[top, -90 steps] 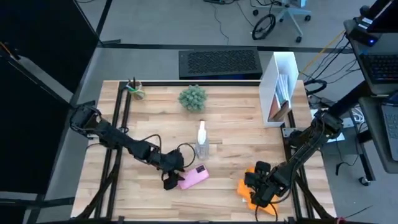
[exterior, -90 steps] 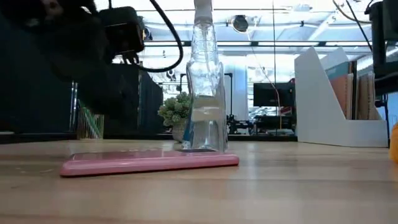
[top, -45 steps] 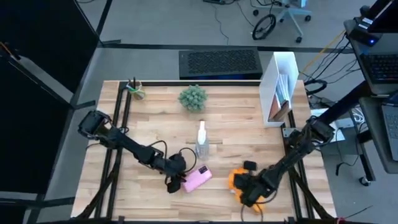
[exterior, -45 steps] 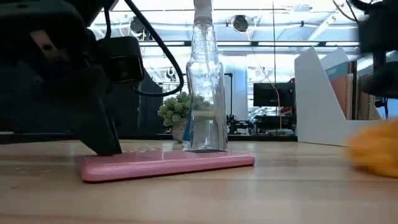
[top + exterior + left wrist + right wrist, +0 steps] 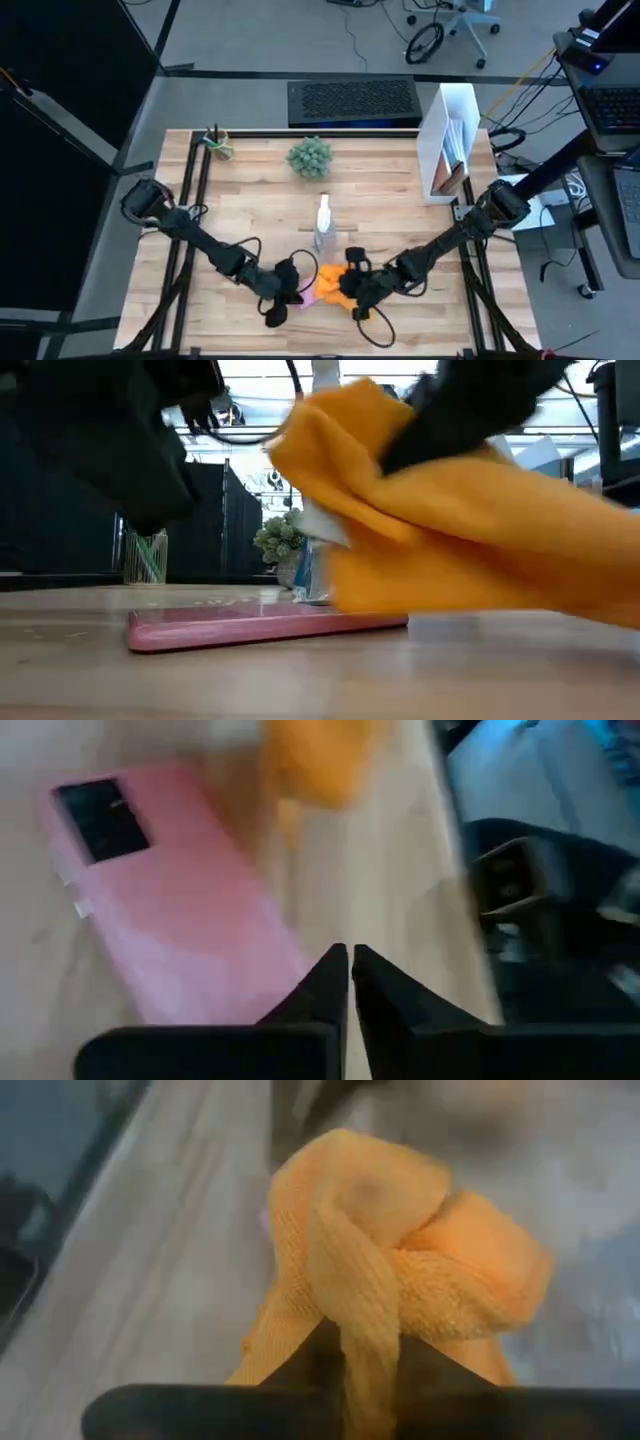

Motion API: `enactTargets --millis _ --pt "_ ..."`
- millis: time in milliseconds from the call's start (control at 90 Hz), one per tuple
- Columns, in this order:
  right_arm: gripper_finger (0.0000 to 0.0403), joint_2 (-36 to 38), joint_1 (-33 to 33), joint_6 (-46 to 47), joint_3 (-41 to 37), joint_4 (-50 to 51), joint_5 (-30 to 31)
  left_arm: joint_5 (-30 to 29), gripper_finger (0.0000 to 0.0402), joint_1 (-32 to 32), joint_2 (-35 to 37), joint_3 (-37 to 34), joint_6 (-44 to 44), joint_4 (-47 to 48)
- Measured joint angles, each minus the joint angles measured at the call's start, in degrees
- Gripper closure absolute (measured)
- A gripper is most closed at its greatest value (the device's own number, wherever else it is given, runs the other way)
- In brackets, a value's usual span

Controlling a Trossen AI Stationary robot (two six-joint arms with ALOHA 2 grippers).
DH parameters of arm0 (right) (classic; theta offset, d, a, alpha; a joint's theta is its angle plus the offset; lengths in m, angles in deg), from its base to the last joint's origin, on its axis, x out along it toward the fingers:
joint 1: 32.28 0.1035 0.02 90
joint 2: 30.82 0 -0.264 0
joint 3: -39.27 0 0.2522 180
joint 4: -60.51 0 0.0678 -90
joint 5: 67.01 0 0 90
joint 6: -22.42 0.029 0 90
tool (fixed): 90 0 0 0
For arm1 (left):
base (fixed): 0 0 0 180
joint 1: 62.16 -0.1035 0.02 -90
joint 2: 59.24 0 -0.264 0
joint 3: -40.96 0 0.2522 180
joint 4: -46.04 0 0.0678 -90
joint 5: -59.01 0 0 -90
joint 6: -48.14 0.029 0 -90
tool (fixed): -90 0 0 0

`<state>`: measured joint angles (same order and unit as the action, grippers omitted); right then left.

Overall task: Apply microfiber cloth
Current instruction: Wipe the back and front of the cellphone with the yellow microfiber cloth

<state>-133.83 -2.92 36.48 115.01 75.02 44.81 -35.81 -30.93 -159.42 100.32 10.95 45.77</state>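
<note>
The orange microfiber cloth (image 5: 330,284) (image 5: 450,550) hangs bunched from my right gripper (image 5: 372,1355) (image 5: 352,288), which is shut on it near the table's near middle. A pink phone (image 5: 265,628) (image 5: 170,920) lies flat on the table, camera side up. The cloth hangs over the phone's right end; whether it touches I cannot tell. My left gripper (image 5: 349,970) (image 5: 277,300) is shut, with nothing between its fingers. It hovers over the phone's left end, and the low view shows it clear of the phone. My right gripper pinches a bunched fold of the cloth (image 5: 365,1305) between its two fingers (image 5: 322,1348), several layers thick. It comes slanting down from the table's right side. The cloth bulges past the fingertips and hangs slack below them (image 5: 480,575), lifted off the table.
A clear spray bottle (image 5: 323,228) stands just behind the phone. Farther back are a small green plant (image 5: 309,157), a pencil cup (image 5: 217,145), a white file holder (image 5: 452,140) at the far right, and a keyboard (image 5: 353,100) beyond the table's far edge.
My right gripper has lifted the cloth off the near right part of the table and carried it toward the left edge, to the phone. My left gripper came down onto the phone's left end, slid the phone slightly rightward, then rose clear of it.
</note>
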Motion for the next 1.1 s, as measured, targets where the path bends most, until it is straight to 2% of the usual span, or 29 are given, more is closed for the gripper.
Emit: enactTargets --millis 189,511,678,900,1100 --pt "0.0398 -5.5 -2.7 -1.5 0.0 -9.6 -5.7 0.2 0.0396 -0.4 -6.2 0.2 -1.7 -3.1" --pt "0.0398 -16.6 -4.8 1.8 0.2 -20.7 -5.5 -0.3 0.0396 -0.5 -8.6 0.2 -3.9 -4.5" --pt "0.0398 -16.5 -4.8 6.2 0.7 -13.3 -5.4 -0.3 0.0396 -0.4 -8.8 0.2 -3.0 -5.2" --pt "0.0398 -12.3 -4.1 6.4 0.4 0.2 -4.3 -0.3 0.0396 -0.2 -8.8 0.1 -2.9 -5.2" --pt "0.0392 -8.0 -4.1 7.4 0.0 8.4 -2.9 -0.2 0.0395 -0.2 -8.8 0.1 -2.9 -5.2"
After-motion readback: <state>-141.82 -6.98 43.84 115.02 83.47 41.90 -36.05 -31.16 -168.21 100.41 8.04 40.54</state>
